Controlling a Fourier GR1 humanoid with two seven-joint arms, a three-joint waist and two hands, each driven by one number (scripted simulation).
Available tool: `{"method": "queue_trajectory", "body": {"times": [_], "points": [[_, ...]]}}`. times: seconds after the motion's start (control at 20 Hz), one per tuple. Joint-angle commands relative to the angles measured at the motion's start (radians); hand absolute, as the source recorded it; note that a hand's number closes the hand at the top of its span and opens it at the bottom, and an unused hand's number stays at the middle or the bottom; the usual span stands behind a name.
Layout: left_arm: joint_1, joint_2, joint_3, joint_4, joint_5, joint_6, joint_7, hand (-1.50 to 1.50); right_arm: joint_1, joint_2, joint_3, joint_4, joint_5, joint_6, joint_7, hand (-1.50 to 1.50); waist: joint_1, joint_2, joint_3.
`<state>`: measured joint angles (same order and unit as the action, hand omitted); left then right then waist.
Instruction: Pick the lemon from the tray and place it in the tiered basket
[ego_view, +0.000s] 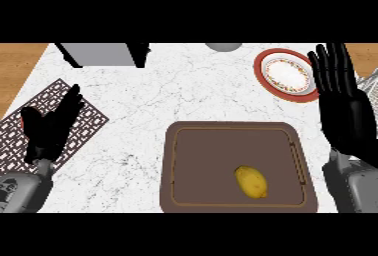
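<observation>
Task status: not started. The lemon (252, 181) lies untouched in the brown tray (221, 131), toward its near right corner. The right hand (341, 95) stands over the desk (184, 90) beside the tray, fingers straight, holding nothing. The left hand (52, 127) rests open at the left edge (over a patterned mat (92, 116)). Remaining: grasp, lift, transfer to the basket.

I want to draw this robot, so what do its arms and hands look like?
Both hands are plain black all over, the left hand and the right hand alike, with long slim fingers and a thumb, a bit like gloves. Each sits on a chunky, rounded grey forearm with a smooth, slightly shiny shell. No cables or sleeves show, but there is a dark marking on the left forearm.
</observation>
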<state>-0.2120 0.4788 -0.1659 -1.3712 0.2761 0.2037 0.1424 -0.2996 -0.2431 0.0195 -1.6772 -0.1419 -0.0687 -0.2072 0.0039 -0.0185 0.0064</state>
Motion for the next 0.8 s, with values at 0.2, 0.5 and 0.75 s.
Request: {"method": "queue_trajectory", "body": {"times": [0.2, 0.5, 0.75], "points": [[0.085, 0.025, 0.002, 0.023, -0.002, -0.020, 0.004, 0.00, 0.220, 0.180, 0.154, 0.238, -0.356, 0.316, 0.084, 1.50, 0.084, 0.060, 0.007], [0.230, 0.035, 0.045, 0.034, 0.048, -0.072, -0.039, 0.00, 0.427, 0.121, 0.125, 0.321, -0.321, 0.498, -0.169, -1.50, 0.008, 0.018, -0.005], [0.193, 0.036, 0.042, 0.065, 0.035, -0.068, -0.044, 0.00, 0.357, -0.176, 0.158, 0.320, 0.096, 0.324, -0.098, -1.50, 0.008, 0.020, -0.011]]}}
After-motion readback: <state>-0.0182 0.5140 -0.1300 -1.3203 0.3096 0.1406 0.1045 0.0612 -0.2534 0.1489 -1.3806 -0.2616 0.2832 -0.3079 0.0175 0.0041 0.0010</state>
